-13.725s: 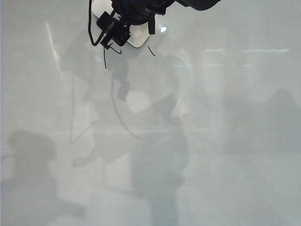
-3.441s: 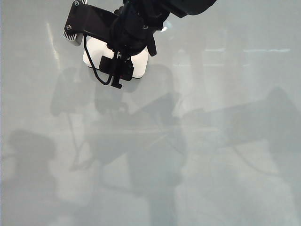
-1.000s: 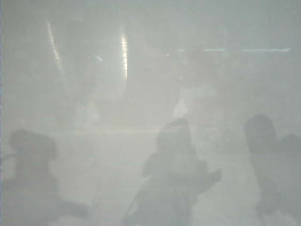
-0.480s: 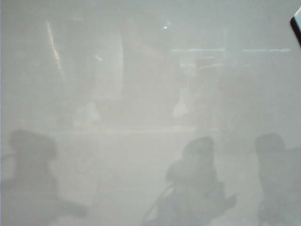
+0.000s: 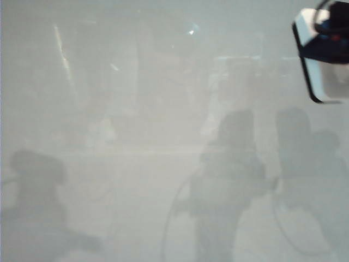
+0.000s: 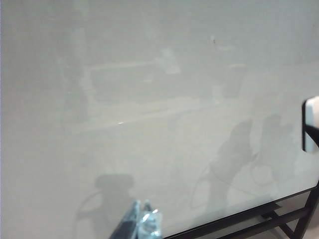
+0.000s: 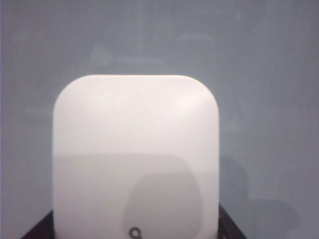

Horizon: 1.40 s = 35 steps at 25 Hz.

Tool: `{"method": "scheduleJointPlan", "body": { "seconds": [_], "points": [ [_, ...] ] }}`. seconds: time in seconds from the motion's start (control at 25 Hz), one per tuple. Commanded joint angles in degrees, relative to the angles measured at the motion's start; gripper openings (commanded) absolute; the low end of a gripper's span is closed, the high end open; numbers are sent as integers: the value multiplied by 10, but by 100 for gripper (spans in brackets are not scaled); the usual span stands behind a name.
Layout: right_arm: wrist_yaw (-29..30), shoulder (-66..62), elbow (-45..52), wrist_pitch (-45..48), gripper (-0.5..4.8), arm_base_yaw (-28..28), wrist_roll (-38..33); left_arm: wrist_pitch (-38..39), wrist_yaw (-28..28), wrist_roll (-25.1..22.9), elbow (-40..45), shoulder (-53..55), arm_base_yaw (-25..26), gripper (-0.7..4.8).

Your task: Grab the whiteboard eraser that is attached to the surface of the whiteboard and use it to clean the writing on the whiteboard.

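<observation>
Right end effector (image 5: 334, 41) gripping eraser (image 5: 319, 65) at board's (image 5: 136, 164) 2 o'clock edge. No writing visible. Left end effector (image 6: 142, 226) hanging at 6 o'clock, closed and empty. Judging: keep eraser flat, pressure even, when wiping.

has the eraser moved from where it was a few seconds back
Yes: the whiteboard eraser now sits at the whiteboard's upper right edge, held by the right gripper, instead of top centre-left.

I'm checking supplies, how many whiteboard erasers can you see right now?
1: the whiteboard eraser in the right gripper, at the exterior view's upper right over the whiteboard.
</observation>
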<state>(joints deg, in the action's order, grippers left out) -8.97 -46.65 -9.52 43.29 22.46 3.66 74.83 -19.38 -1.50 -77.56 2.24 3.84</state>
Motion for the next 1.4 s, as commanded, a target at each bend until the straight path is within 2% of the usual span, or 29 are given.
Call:
{"method": "scheduleJointPlan", "body": {
  "seconds": [0.04,0.24,0.36,0.68,1.4],
  "points": [
    [-1,-110,-64,108,108,-1,37,-3,-2,0,-2,0,0,-5],
    [-5,-241,-136,154,108,-23,54,-3,-1,0,-2,0,0,-5],
    [-30,-296,-163,182,108,-38,54,-3,-1,0,-2,0,0,-5],
    [-29,-350,-190,236,108,-80,54,-3,-1,0,-2,0,0,-5],
    [-13,-448,-260,273,118,-75,53,-3,-1,0,-2,0,0,-5]
  ]
}}
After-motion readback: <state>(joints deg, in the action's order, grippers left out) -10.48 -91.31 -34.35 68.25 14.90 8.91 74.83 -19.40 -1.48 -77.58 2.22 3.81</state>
